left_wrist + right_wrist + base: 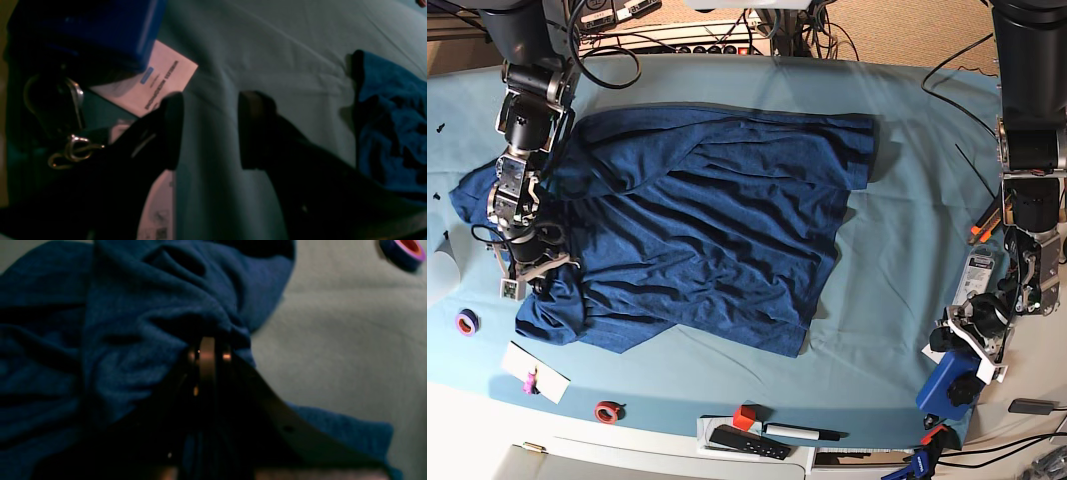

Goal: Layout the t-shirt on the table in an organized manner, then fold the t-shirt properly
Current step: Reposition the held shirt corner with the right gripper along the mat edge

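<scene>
- Base view: the t-shirt (707, 230) is being shown spread across the middle and the view's left of the table (897, 300), wrinkled, with its long axis running left to right.
- The right gripper (527, 270) is being held down on the shirt's bunched edge at the view's left.
- Right wrist view: the jaws are being seen pressed together, with a gathered fold of navy cloth (200, 323) pinched between them.
- The left gripper (210, 130) is being held with its 2 fingers well parted and nothing between them, over bare teal cloth.
- The shirt's nearest edge (383, 126) is lying off to that pincer's side, well apart.
- The right arm is judged nearer by far, so flattening is likely being led from its corner.
</scene>
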